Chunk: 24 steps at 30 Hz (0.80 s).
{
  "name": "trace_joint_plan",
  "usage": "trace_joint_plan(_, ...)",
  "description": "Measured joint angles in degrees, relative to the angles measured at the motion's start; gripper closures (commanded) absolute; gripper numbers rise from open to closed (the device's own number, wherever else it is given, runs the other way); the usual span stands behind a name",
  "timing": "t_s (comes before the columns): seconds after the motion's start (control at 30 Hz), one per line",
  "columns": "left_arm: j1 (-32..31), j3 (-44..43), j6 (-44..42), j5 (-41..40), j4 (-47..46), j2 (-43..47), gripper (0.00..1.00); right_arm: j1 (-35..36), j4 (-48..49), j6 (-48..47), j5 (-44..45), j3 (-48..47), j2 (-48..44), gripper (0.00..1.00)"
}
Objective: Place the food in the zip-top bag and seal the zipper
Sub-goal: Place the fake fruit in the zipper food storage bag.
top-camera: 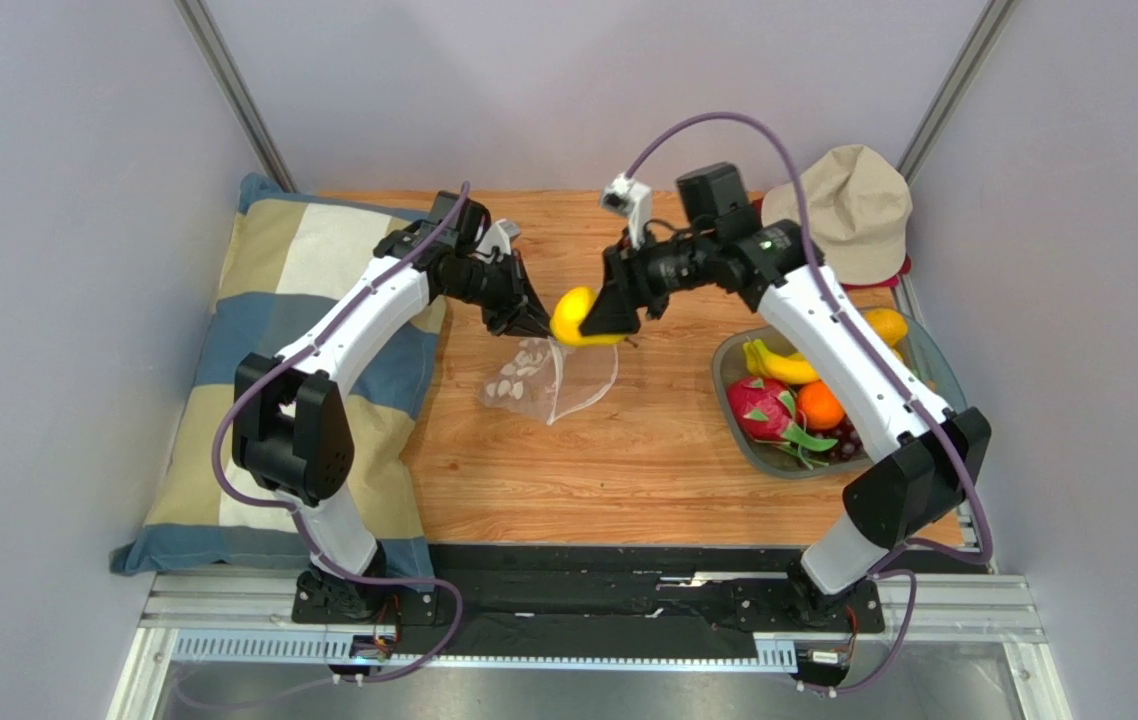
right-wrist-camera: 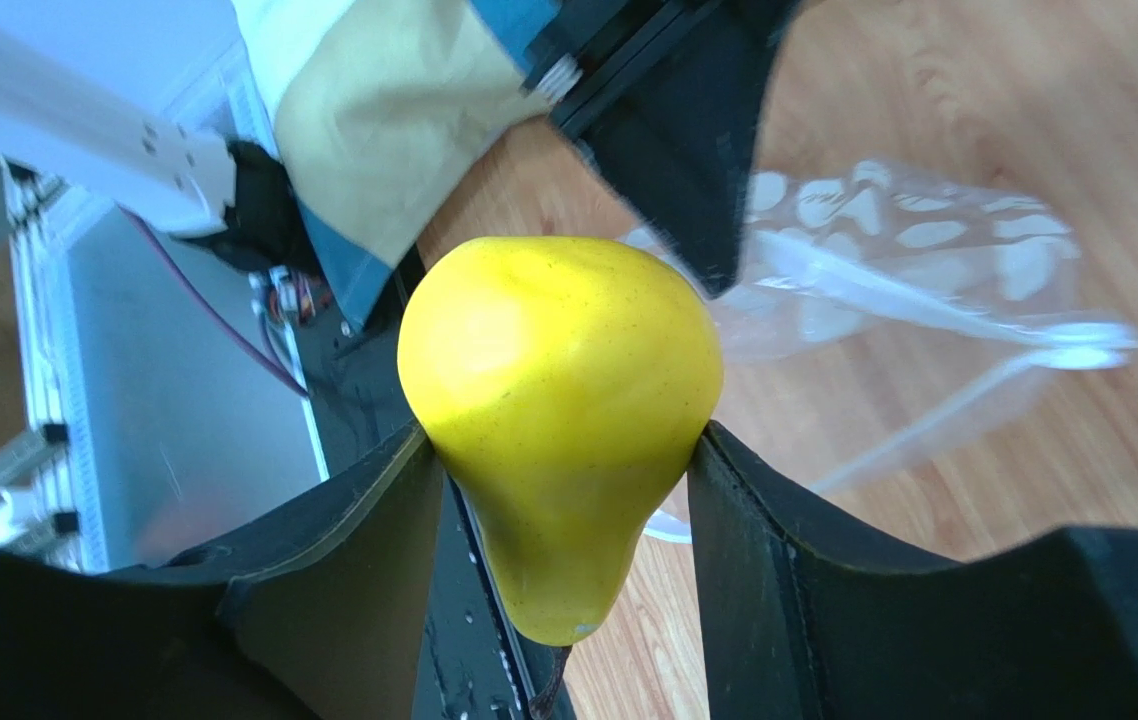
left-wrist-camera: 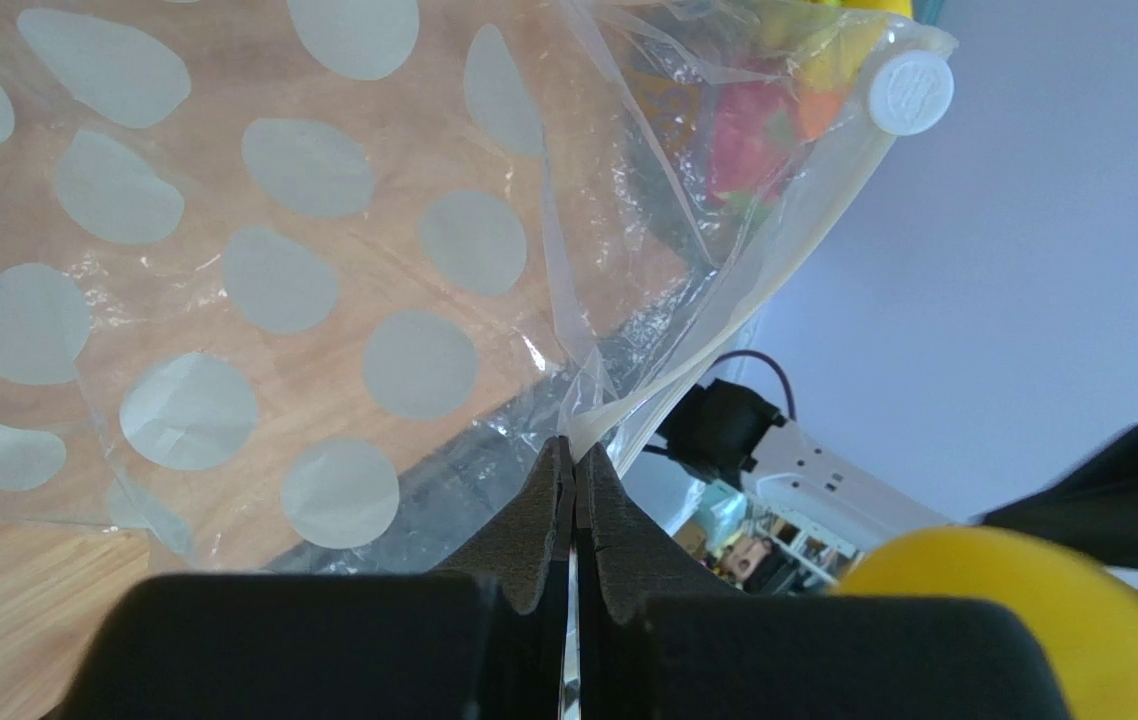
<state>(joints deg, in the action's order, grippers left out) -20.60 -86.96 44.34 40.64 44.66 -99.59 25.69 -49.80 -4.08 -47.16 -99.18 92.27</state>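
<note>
My right gripper [top-camera: 601,320] is shut on a yellow pear-shaped fruit [top-camera: 577,317], held above the table just right of the bag; in the right wrist view the fruit [right-wrist-camera: 560,405] sits between both fingers. My left gripper [top-camera: 530,320] is shut on the mouth edge of the clear polka-dot zip-top bag [top-camera: 542,378], lifting it so the bag hangs down to the table. In the left wrist view the closed fingertips [left-wrist-camera: 575,458] pinch the whitish zipper strip [left-wrist-camera: 741,323] and the dotted bag [left-wrist-camera: 260,285] spreads out beyond. Bananas [top-camera: 778,365], dragon fruit [top-camera: 763,408] and an orange [top-camera: 820,405] lie in the tray.
The grey tray [top-camera: 725,372] stands at the right of the wooden table. A beige hat [top-camera: 846,203] lies behind it. A checked pillow [top-camera: 252,345] lies along the left edge under the left arm.
</note>
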Motion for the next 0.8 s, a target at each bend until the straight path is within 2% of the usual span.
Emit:
trace_joint_plan(0.17, 1.03, 0.59, 1.09, 4.59, -2.62, 0.04, 1.0, 6.58, 0.72, -2.16, 6.88, 6.14, 0.02, 0.98)
trace_joint_plan(0.5, 1.73, 3.15, 3.61, 16.37, -7.19, 0.35, 1.0, 6.12, -0.37, -3.17, 16.35, 8.5, 0.33, 0.95)
trace_joint_plan(0.6, 1.77, 4.31, 5.51, 18.75, -9.14, 0.48, 1.0, 6.82, -1.7, -4.22, 19.47, 7.02, 0.81, 0.77)
trace_joint_plan(0.63, 1.77, 4.59, 6.1, 19.43, -9.86, 0.5, 1.0, 7.37, -2.34, -4.76, 20.92, 5.97, 1.33, 0.6)
trace_joint_plan(0.7, 1.97, 5.09, 7.02, 20.46, -10.91, 0.5, 1.0, 8.68, -4.11, -5.81, 23.52, 3.91, 2.62, 0.43)
trace_joint_plan(0.73, 2.05, 5.22, 7.26, 20.83, -11.13, 0.5, 1.0, 9.18, -4.85, -6.12, 24.26, 3.15, 3.19, 0.31)
trace_joint_plan(0.8, 2.25, 5.55, 7.72, 21.55, -11.89, 0.5, 1.0, 9.92, -6.19, -6.32, 24.7, 2.14, 4.17, 0.2)
